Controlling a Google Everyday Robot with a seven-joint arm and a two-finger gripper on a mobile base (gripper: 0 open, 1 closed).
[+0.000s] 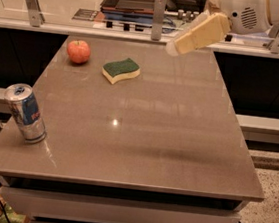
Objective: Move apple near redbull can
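Apple [78, 51]: small, round, red-orange with paler blush. Sat at far left of table [152, 135], just left of sponge [121, 70], well apart from redbull can [26, 113] at near left edge. No long axis; dimple faced up. My gripper [177, 46] hung above far side of table, slanted down-left. Whether it was apart or together, I could not tell.

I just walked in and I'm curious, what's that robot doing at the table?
The robot's end effector hangs in the air above the far edge of the table, right of the middle, touching nothing. The apple sits near the far left corner, with a green-and-yellow sponge beside it. The Red Bull can stands at the near left edge, well apart from the apple. So the apple has not yet been moved to the can.
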